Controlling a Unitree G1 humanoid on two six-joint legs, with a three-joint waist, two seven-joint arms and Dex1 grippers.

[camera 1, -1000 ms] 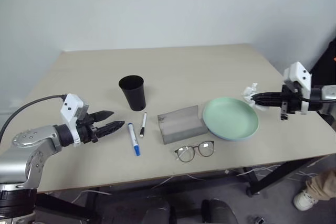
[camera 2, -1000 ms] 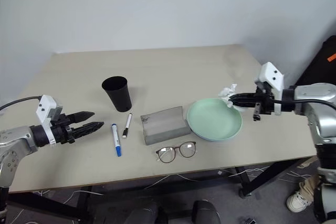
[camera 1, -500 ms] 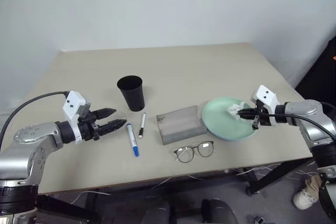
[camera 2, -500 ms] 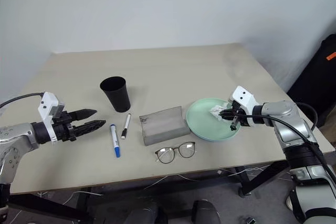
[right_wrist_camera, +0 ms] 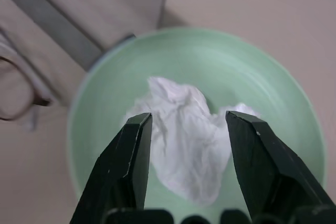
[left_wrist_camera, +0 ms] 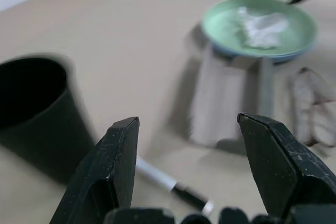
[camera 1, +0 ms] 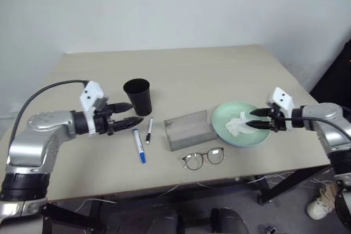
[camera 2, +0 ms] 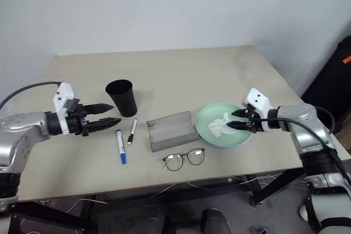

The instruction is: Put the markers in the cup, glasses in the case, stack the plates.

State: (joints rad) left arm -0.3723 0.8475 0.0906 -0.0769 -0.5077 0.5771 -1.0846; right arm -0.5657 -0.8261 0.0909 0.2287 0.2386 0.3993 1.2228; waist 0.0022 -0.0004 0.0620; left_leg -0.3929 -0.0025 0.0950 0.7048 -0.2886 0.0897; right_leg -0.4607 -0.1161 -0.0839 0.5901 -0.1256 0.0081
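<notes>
At the right of the frame the mint green plate (camera 1: 241, 124) held a crumpled white tissue (camera 1: 236, 125); a light blue rim showed beneath it. The right gripper (camera 1: 250, 124) hovered over that plate, fingers apart, empty. Left of centre the black cup (camera 1: 137, 96) stood upright, and the left gripper (camera 1: 134, 113), fingers apart, sat beside it. Both markers (camera 1: 139, 144) lay on the table (camera 1: 181, 69) just below the cup. The grey case (camera 1: 190, 129) lay at centre, the glasses (camera 1: 204, 157) just below it.
</notes>
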